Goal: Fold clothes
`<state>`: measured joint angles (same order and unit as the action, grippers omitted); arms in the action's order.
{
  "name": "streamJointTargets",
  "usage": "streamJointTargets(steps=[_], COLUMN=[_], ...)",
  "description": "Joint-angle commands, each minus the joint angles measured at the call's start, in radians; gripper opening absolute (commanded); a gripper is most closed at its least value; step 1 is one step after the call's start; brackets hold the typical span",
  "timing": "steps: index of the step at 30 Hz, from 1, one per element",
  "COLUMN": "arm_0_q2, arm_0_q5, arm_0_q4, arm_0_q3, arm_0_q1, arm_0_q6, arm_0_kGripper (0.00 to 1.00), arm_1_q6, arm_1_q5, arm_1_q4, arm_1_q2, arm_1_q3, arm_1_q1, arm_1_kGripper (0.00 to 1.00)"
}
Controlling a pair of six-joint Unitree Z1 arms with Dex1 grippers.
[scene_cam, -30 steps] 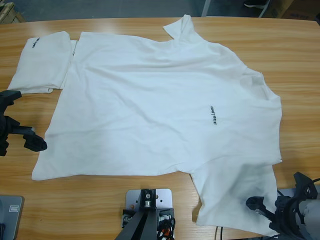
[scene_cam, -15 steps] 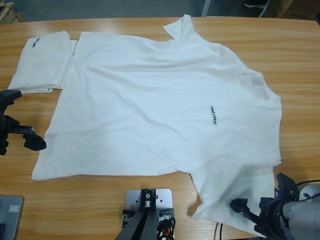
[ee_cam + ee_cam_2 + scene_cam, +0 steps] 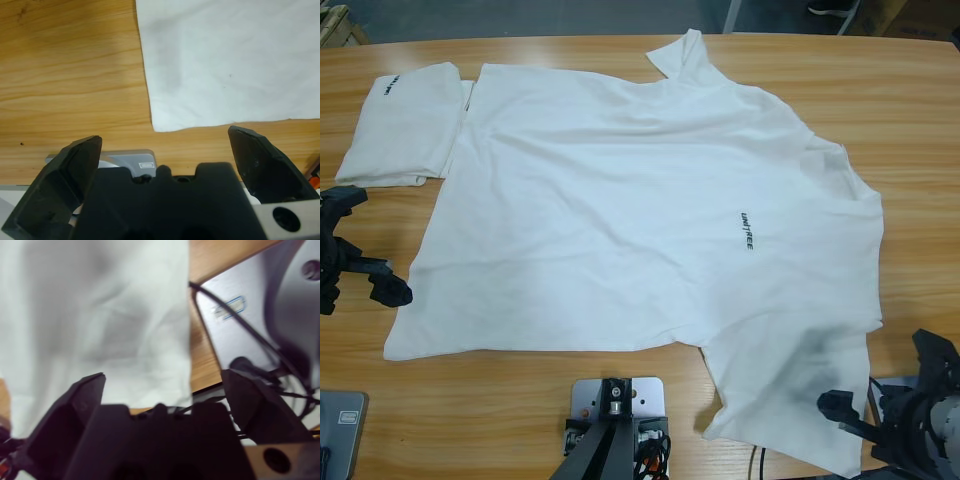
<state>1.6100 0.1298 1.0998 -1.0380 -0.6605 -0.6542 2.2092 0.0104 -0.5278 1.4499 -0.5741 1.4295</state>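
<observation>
Spread white cotton T-shirt [image 3: 650,210]: laid flat across the wooden table [image 3: 910,120].
Folded white T-shirt [image 3: 405,125]: far left.
Left gripper [image 3: 165,155]: spread wide, empty, near the hem corner.
Right gripper [image 3: 162,392]: spread wide, empty, over the near-right sleeve.

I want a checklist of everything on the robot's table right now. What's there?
Surface: long wooden table, light wood grain.
Job's things: big white T-shirt spread flat; folded white T-shirt at the far left corner, its edge touching the big shirt.
Clutter: nothing seen.
Grippers: left gripper open beside the big shirt's bottom hem corner; right gripper open at its near sleeve.
Cables: black cables near the right gripper.
Surroundings: grey floor beyond the table.
</observation>
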Motion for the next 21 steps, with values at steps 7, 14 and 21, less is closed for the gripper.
streamJointTargets(steps=[7, 14, 21], arm_0_q2=[0.014, 0.017, 0.017], arm_0_q5=[0.010, 0.010, 0.010], arm_0_q4=[0.002, 0.002, 0.002], arm_0_q3=[0.032, 0.026, 0.021], arm_0_q1=[-0.005, -0.005, -0.005], arm_0_q6=[0.010, 0.005, 0.005], arm_0_kGripper=[1.000, 1.000, 1.000], arm_1_q6=[0.060, 0.095, 0.106], arm_1_q5=[-0.009, -0.016, -0.034], arm_1_q4=[0.191, 0.136, 0.213], arm_1_q2=[0.076, 0.009, 0.035], arm_1_q3=[0.094, 0.121, 0.155], arm_1_q1=[0.001, 0.003, 0.004], arm_1_kGripper=[0.945, 0.945, 0.938])
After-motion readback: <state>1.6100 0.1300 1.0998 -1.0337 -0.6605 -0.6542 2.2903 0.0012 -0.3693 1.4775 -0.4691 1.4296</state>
